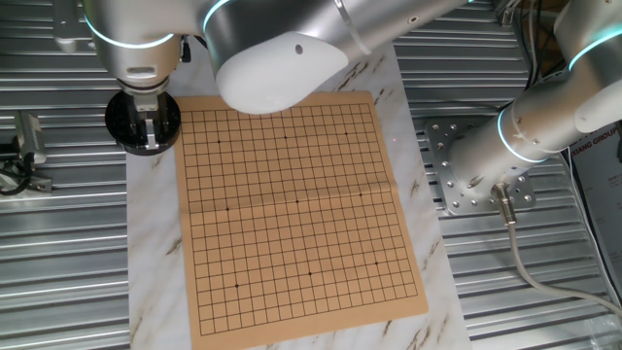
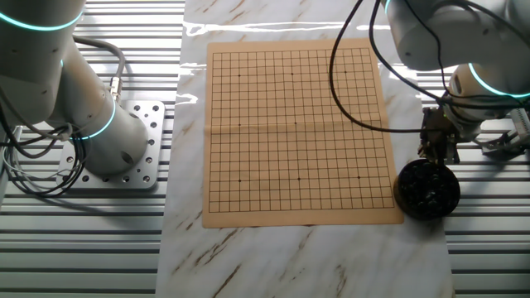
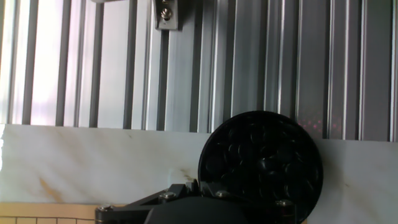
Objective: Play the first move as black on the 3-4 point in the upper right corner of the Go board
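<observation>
Board (image 1: 301, 209) lies bare on the marble bench (image 1: 155, 282) in one fixed view; the gripper (image 1: 148, 129) hangs over the stone bowl (image 1: 124, 123), jaw state unclear. The other fixed view shows the bowl full; hand view likewise. Picking a stone seemingly comes next.

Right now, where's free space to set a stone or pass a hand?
The whole board grid is bare, no stones on it. There are also bare strips of marble slab along the board's edges. It is crowded only at one corner, where the gripper hangs over the black bowl of stones.
</observation>
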`<action>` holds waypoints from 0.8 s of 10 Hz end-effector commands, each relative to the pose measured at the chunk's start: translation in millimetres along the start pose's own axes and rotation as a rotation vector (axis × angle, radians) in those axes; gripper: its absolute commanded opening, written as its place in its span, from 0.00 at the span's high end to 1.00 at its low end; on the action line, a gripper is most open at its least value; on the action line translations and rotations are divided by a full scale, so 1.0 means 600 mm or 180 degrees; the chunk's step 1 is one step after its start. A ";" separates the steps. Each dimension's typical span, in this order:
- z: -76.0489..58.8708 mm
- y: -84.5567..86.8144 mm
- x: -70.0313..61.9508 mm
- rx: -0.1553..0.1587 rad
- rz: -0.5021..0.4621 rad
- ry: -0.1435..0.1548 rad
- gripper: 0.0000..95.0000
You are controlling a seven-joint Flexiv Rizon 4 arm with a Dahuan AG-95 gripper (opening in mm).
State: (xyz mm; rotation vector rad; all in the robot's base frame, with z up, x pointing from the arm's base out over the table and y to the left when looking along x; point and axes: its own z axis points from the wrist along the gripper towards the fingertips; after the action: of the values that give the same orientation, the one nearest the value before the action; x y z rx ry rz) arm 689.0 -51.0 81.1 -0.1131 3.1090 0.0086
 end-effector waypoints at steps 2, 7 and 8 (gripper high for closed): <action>0.000 0.000 0.001 0.0012 0.0051 0.0016 1.00; 0.000 0.000 0.001 0.0015 0.0053 0.0038 1.00; 0.000 0.000 0.001 0.0009 0.0016 0.0050 1.00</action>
State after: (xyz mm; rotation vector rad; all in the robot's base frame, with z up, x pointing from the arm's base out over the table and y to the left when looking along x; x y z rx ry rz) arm 688.1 -51.3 81.1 -0.1088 3.1257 0.0030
